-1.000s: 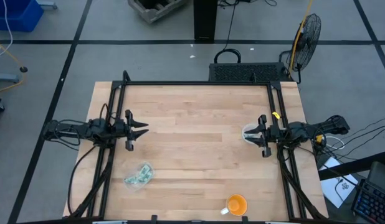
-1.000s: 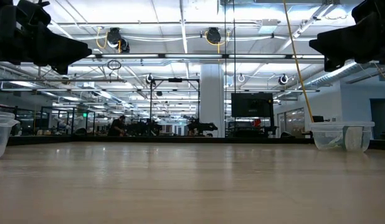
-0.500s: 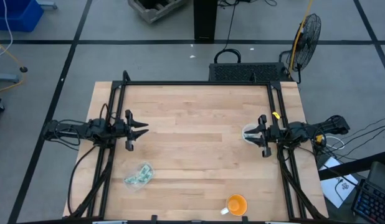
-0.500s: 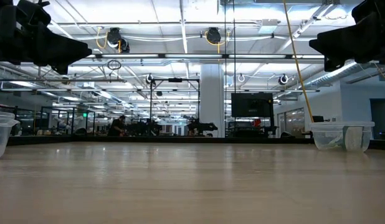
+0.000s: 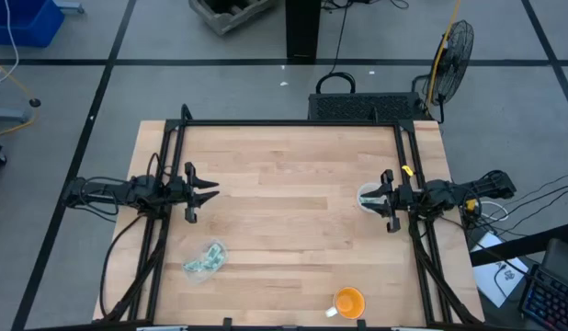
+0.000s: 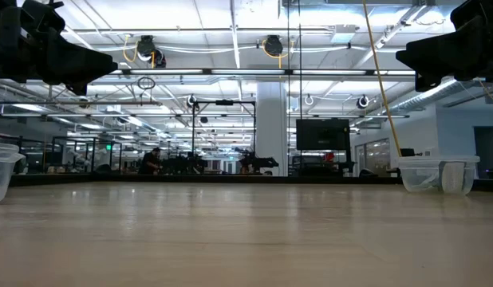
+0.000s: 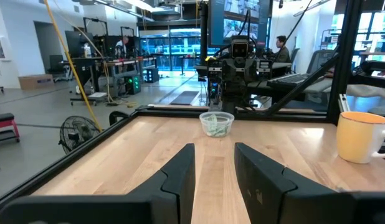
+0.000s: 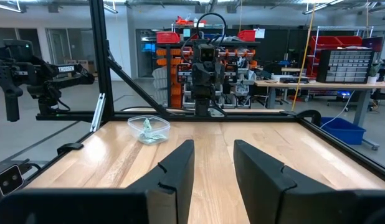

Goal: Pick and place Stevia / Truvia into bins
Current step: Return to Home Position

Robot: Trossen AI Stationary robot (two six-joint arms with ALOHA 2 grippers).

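Pale green and white sachets lie heaped in two see-through cups. One bin (image 5: 203, 260) (image 8: 149, 130) stands near the table's front left, the other bin (image 5: 368, 197) (image 7: 216, 123) at the right, right under my right gripper's fingertips. I see no loose sachet on the wood. My left gripper (image 5: 209, 190) (image 7: 214, 149) hovers open above the table's left side. My right gripper (image 5: 372, 199) (image 8: 214, 144) hovers open above the right side. Each faces the other across the table.
An orange cup (image 5: 348, 302) (image 7: 361, 135) stands near the front edge, right of centre. A black frame (image 5: 293, 123) rims the table's left, far and right sides. Bare wood (image 5: 293, 211) stretches between the two arms.
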